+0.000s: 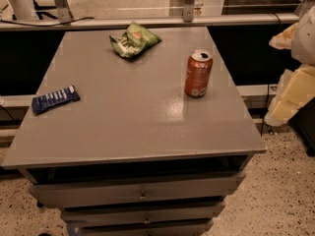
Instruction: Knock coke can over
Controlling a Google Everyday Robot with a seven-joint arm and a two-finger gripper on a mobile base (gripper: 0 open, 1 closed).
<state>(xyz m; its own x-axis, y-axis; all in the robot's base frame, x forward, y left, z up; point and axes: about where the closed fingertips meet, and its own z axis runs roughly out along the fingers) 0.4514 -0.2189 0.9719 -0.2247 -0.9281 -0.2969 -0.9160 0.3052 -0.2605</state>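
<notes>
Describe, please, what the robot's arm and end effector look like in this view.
Only part shows at the right edge, beside the table: the arm has a rounded white shell, and below it the end effector is pale yellow, built of blocky, angular segments. No markings are visible.

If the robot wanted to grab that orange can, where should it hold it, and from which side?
Around the middle of the coke can, across its round body: it stands upright with straight sides. Probably from the right: the hand hangs off the table's right edge, and nothing stands between them.
</notes>
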